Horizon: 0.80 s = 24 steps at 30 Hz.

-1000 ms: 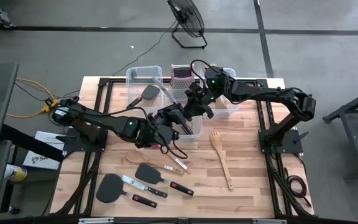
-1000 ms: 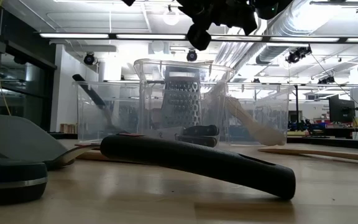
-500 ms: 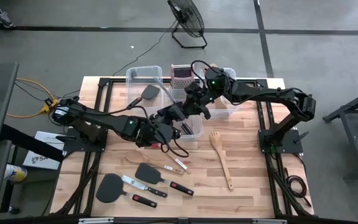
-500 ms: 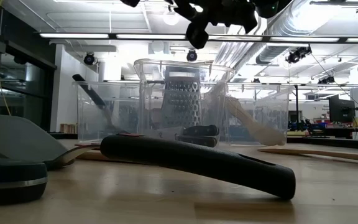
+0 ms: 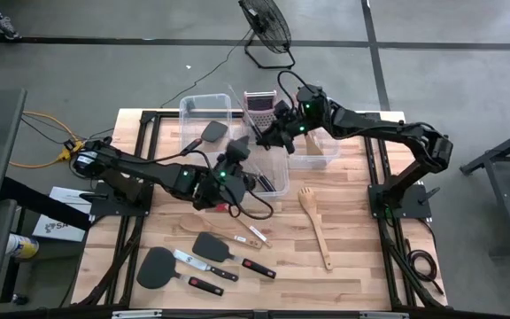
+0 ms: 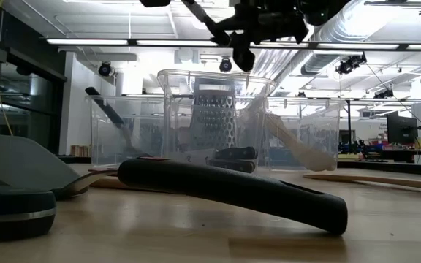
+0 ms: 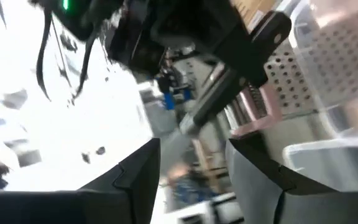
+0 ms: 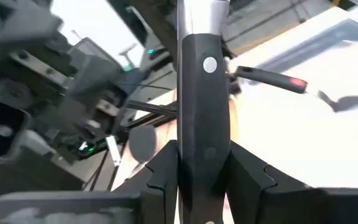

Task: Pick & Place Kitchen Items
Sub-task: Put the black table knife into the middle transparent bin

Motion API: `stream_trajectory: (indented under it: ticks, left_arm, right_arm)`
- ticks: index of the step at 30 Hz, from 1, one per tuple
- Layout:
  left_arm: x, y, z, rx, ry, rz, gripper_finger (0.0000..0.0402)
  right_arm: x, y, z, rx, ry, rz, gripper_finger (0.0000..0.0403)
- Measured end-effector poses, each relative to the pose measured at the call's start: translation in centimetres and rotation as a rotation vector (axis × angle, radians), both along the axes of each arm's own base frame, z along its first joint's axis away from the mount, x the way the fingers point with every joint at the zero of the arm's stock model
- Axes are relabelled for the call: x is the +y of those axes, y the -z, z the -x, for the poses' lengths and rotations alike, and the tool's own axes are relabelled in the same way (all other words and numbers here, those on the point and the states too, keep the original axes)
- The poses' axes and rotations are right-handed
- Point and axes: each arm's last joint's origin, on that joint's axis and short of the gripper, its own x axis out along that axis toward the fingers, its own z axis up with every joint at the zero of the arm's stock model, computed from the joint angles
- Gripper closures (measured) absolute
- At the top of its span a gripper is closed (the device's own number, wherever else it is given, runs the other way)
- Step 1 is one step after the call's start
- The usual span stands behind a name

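The right gripper point(image 5: 273, 135) holds a knife point(image 8: 199, 93) by its black handle, jaws clamped on it, high over the clear bins point(image 5: 204, 106) at the worktop's point(image 5: 361, 257) far edge; its blade point(image 5: 244, 117) slants up and away toward the grater point(image 5: 258, 106). The left gripper point(image 5: 235, 151) hovers just beside it over the middle bin point(image 5: 277, 182), jaws apart and empty. Near the front edge, well apart from both arms, lie two spatulas, a knife and a wooden fork point(image 5: 314, 224).
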Motion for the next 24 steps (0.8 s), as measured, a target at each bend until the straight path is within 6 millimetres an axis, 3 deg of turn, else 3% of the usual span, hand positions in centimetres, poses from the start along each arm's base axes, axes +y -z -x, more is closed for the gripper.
stream_trajectory:
  ticks: [12, 20, 24]
  left_arm:
    - [1.8, -0.3, 7.0, -0.546, -0.171, 0.391, 0.0225]
    - [2.7, 0.4, 10.4, -0.682, -0.321, 0.440, 0.0225]
    - [2.9, 1.2, 11.1, -0.748, -0.344, 0.470, 0.0225]
  right_arm:
    - [0.8, 0.2, 2.0, 0.213, 0.149, -0.037, 0.0312]
    - [3.2, 0.7, 1.2, 0.309, 0.210, -0.108, 0.0312]
    - [4.1, 1.2, 1.1, 0.383, 0.263, -0.156, 0.0312]
